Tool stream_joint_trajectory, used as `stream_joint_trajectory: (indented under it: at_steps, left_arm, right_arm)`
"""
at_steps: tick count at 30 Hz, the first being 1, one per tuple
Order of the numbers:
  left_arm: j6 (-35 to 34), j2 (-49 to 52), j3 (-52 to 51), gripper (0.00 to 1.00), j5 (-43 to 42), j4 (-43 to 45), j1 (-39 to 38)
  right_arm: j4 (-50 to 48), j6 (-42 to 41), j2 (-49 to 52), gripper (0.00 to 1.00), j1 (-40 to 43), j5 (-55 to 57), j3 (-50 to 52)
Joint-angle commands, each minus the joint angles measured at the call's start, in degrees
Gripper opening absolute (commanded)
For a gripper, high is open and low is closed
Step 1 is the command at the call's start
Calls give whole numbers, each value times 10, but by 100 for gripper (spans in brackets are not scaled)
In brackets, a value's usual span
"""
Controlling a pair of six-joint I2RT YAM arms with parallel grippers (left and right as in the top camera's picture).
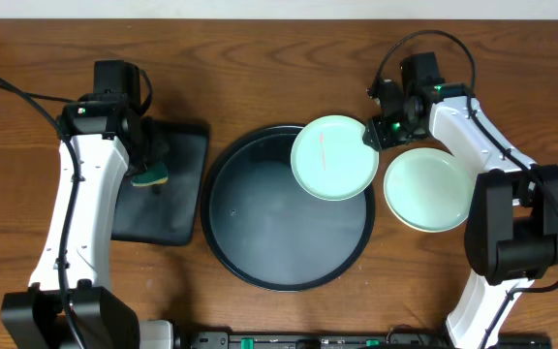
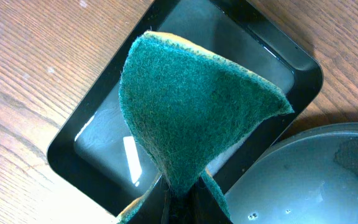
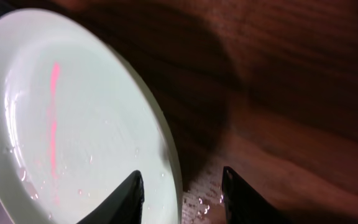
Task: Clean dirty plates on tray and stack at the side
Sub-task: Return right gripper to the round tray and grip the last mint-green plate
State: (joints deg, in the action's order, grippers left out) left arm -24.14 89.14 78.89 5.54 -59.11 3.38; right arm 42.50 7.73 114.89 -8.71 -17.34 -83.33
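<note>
A pale mint plate [image 1: 332, 157] with a pink streak lies over the top right rim of the round black tray [image 1: 260, 262]. My right gripper [image 1: 374, 136] is open, and its fingers straddle this plate's right edge. In the right wrist view [image 3: 182, 193], one finger is over the plate [image 3: 73, 112] and the other over the wet wood. A second pale green plate [image 1: 427, 189] lies on the table right of the tray. My left gripper [image 1: 148, 160] is shut on a green sponge [image 2: 191, 106], also seen from overhead [image 1: 151, 176].
A rectangular black tray [image 1: 177, 194] lies left of the round tray, under the sponge, and shows in the left wrist view [image 2: 92, 134]. The round tray's wet floor [image 2: 303, 174] shows at that view's lower right. The table is brown wood.
</note>
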Motion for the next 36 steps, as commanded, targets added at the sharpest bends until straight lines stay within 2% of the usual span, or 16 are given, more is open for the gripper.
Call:
stream_joint_trajectory:
  at_steps: [1,28,36]
  left_arm:
    - [5,5,1,8,10,0,3]
    - [5,7,1,7,10,0,3]
    - [5,7,1,7,10,1,3]
  right_arm:
    - [-6,-6,6,37,-6,-1,-9]
    - [-36,-30,7,29,-11,-1,23]
    - [-40,-43,7,19,-11,-1,28]
